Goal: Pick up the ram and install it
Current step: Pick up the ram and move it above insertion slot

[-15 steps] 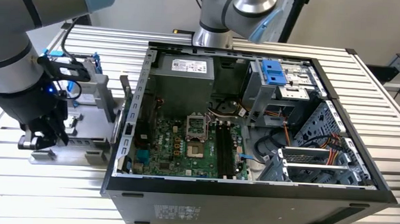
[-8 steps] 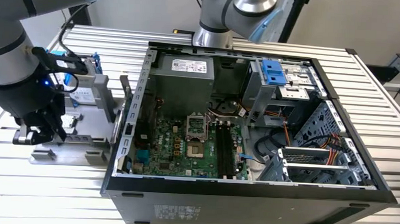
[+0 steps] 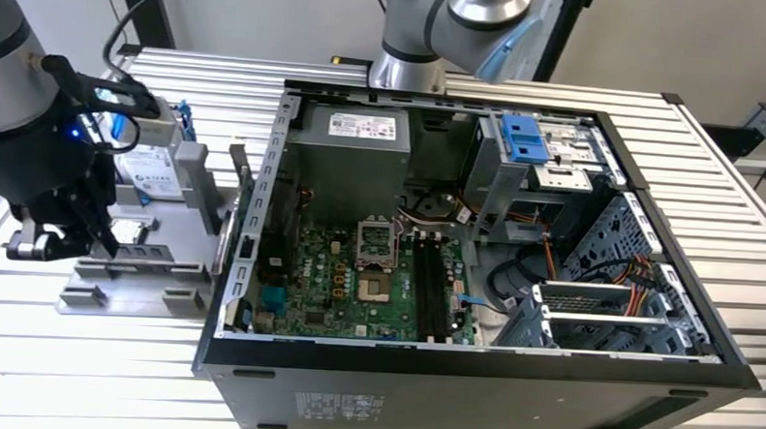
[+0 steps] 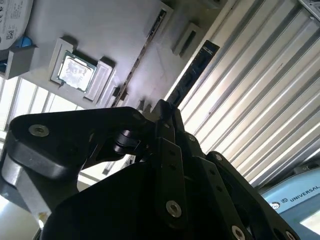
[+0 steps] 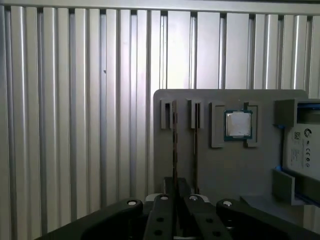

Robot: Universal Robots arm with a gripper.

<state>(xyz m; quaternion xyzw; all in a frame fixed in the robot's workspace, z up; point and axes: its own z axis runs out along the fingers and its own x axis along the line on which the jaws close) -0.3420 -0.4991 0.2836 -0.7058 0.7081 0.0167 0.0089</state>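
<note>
I find the gripper (image 5: 176,189) closed on the middle of the ram (image 5: 174,142). The ram is lifted out of its slot in the grey holder (image 5: 220,170), at the exterior view's left of the open computer case (image 3: 486,229). The processor (image 5: 237,124) sits in its own recess near the ram.

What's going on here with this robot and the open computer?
The arm's gripper is down at the grey parts holder beside the open computer case, holding a ram stick lifted out of its slot. It is not yet in the motherboard. A processor chip and hard drive share the holder.
</note>
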